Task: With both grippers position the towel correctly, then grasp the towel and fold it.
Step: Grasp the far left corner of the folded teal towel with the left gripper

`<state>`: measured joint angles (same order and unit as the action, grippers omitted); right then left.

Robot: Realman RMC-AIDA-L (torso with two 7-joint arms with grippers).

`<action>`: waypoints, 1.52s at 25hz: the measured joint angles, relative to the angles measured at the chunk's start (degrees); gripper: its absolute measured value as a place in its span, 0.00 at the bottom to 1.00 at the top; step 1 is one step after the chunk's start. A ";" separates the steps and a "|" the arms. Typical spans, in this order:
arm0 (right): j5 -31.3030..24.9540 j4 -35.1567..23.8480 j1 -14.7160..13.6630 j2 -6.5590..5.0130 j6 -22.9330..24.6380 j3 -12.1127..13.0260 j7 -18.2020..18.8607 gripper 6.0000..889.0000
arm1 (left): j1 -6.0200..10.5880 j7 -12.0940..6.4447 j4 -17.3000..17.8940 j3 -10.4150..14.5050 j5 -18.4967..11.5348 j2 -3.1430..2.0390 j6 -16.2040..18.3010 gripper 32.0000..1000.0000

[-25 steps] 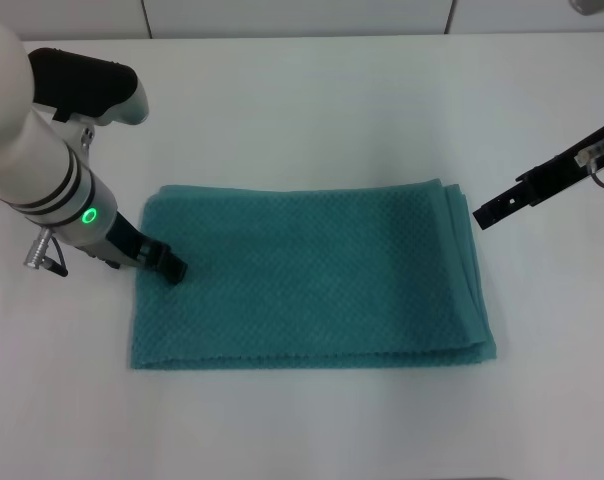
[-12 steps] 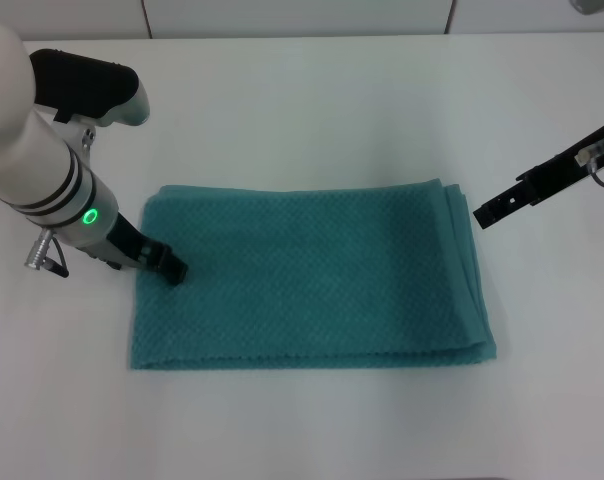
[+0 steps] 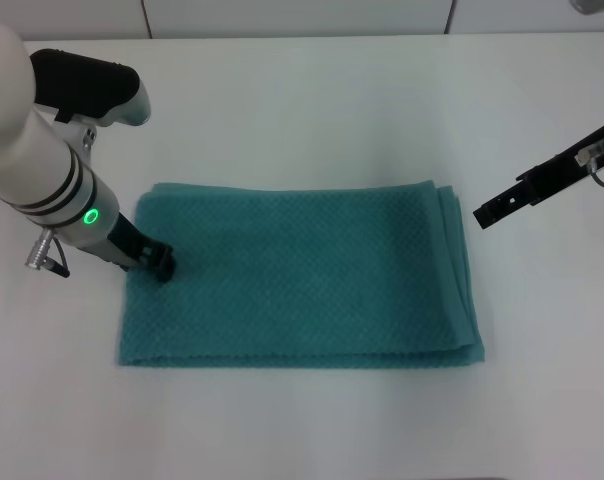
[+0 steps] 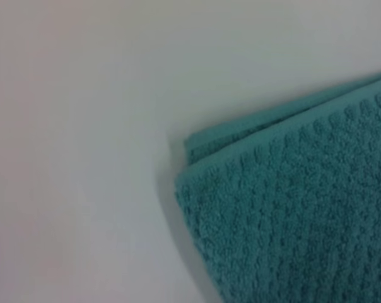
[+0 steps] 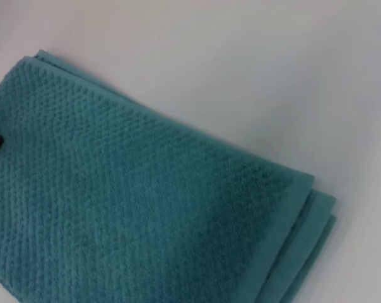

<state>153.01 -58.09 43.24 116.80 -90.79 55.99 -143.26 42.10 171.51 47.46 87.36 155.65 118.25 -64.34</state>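
Observation:
The teal waffle-weave towel (image 3: 302, 275) lies flat on the white table, folded in layers, with stacked edges showing at its right end. My left gripper (image 3: 163, 266) is partly open and closing, and its black tip presses down on the towel's left part near the far-left corner. The left wrist view shows only a layered towel corner (image 4: 304, 221) on the table. My right gripper (image 3: 481, 215) hangs open as a slim black bar just right of the towel's far-right corner, not touching it. The right wrist view looks down on the towel (image 5: 134, 208) and its layered corner.
The white table (image 3: 312, 110) surrounds the towel on all sides. A wall base with dark seams runs along the far edge (image 3: 282, 20). The thick white left arm with its green ring light (image 3: 88, 215) stands over the table's left side.
The left gripper has stayed in place, its closing finger moving left on the towel, dragging the whole towel a little to the left. The right gripper has stayed put.

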 joint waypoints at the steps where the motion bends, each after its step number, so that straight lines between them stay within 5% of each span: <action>1: 0.00 0.00 0.00 0.00 0.00 0.00 0.00 0.97 | 0.00 -0.01 0.00 0.00 0.00 -0.01 -0.03 0.57; 8: 0.00 0.00 0.00 0.00 0.00 0.00 0.00 0.97 | 0.16 -0.03 0.02 0.00 0.00 -0.04 -0.15 0.35; 19: 0.00 1.32 -0.07 0.00 0.78 0.00 0.06 0.97 | 0.17 0.03 0.25 -0.46 0.00 -0.13 -0.45 0.14; 31: 0.00 2.02 -0.14 0.00 1.30 0.00 0.16 0.97 | 0.14 0.05 0.44 -0.49 0.59 -0.29 -0.65 0.06; 38: 0.00 2.03 -0.53 0.00 1.33 0.00 0.07 0.97 | -0.34 0.02 1.65 -2.24 4.00 -0.65 -2.23 0.06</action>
<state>153.02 -56.07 42.72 116.81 -89.46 55.99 -143.19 41.76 171.53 49.11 85.12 159.66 117.60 -66.57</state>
